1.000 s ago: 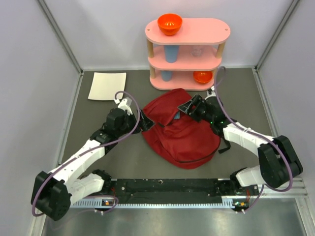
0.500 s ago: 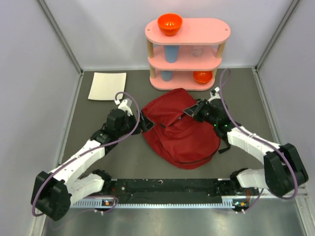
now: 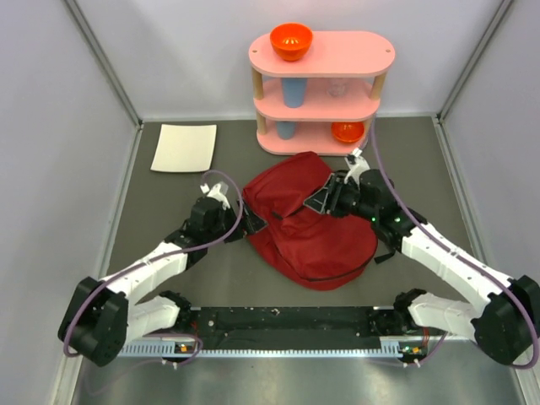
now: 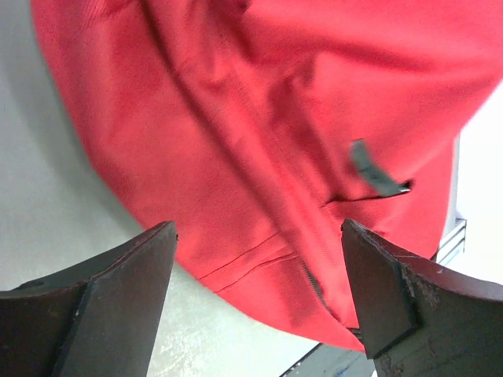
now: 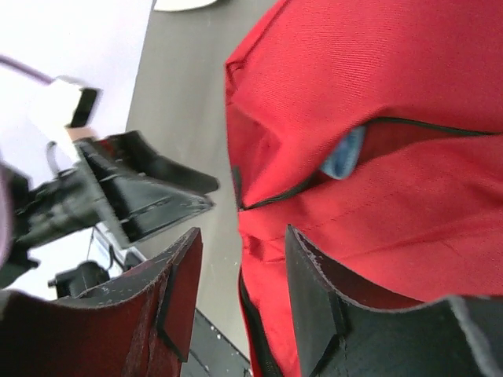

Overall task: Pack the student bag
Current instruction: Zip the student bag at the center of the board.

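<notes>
**Red bag open on the table, packing not finished**

Red fabric fills most of both wrist views. The student bag (image 3: 312, 236) lies flat in the middle of the grey table (image 3: 430, 169), just in front of the pink shelf (image 3: 371, 52), with one arm at each side of it.

As I judge it, the work is somewhere in the middle. The zipper mouth of the bag is parted to a slit, and a small blue thing (image 5: 344, 154) shows inside, so at least one item seems to be packed. What it is I cannot tell. Orange bowls and blue cups stand on the shelf, and a white sheet (image 3: 184, 148) lies far to the left. Whether these must also go in, the pictures do not say. The zipper is not closed, so that step remains.

The left gripper (image 4: 257, 228) is at the bag's left edge with its fingers spread wide. It holds nothing, and the fabric and a black zipper pull (image 4: 377, 177) lie beyond the tips. The right gripper (image 5: 242, 236) hangs over the upper right part of the bag, close to the slit. Its fingers stand apart with a narrower gap, and I see no fabric pinched between them.
</notes>
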`<state>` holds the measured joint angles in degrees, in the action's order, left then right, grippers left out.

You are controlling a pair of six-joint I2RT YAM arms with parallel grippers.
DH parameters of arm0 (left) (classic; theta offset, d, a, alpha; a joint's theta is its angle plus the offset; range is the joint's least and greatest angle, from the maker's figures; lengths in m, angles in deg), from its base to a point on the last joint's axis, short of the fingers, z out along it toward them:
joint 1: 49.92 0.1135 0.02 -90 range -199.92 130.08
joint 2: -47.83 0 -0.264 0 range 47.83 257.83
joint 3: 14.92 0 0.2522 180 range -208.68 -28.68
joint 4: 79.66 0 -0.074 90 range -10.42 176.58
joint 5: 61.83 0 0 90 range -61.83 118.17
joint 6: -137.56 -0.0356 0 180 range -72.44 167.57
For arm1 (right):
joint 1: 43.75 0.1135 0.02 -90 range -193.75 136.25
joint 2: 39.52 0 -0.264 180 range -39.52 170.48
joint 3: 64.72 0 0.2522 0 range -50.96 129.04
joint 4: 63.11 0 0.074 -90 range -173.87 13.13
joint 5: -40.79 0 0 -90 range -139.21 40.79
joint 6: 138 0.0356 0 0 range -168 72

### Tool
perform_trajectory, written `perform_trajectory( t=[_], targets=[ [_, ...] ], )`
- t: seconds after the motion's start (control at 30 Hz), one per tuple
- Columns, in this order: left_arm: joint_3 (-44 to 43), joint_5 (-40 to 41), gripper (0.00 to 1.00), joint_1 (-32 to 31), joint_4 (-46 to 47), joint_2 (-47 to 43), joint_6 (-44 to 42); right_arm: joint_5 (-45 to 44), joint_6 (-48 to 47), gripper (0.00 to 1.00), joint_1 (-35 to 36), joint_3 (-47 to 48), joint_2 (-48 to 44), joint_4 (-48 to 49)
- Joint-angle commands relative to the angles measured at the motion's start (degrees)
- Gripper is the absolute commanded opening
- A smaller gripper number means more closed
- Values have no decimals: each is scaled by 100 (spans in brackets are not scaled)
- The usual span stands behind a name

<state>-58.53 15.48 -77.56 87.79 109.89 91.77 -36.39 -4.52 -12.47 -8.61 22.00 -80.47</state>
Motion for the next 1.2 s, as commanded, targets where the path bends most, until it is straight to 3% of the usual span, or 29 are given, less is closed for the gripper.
perform_trajectory(
  t=[0.0, 0.03, 0.17, 0.43, 0.63, 0.7, 0.83, 0.97, 1.03, 1.17],
  targets=[
    [689, -233, 89, -14, 1361, 288, 992, 89, -823, 45, 299, 625, 220, -379],
    [856, -356, 88, -22, 1999, 332, 1159, 115, -972, 44, 308, 686, 273, -457],
    [1341, -287, 88, -31, 3022, 552, 1714, 414, -1307, 44, 421, 1248, 668, -747],
    [902, -287, 87, -40, 3517, 1079, 1907, 362, -1597, 44, 747, 1706, 1283, -1029],
    [883, 54, 82, -57, 3079, 1019, 2048, 283, -1659, 44, 791, 1786, 1600, -1090],
    [919, 336, 80, -75, 2764, 677, 2013, 265, -1641, 44, 791, 1777, 1618, -1099],
    [893, 1397, 83, -75, 1140, -315, 1663, 239, -1624, 44, 800, 1794, 1600, -1099],
    [770, 1726, 86, -75, 591, -1116, 1442, 203, -1597, 45, 800, 1786, 1565, -1073],
    [621, 1630, 87, -75, 617, -1056, 1415, 221, -1589, 45, 800, 1812, 1600, -1056],
    [304, 1043, 87, -75, 853, -111, 1485, 221, -1518, 45, 809, 1821, 1600, -1003]
  ],
)
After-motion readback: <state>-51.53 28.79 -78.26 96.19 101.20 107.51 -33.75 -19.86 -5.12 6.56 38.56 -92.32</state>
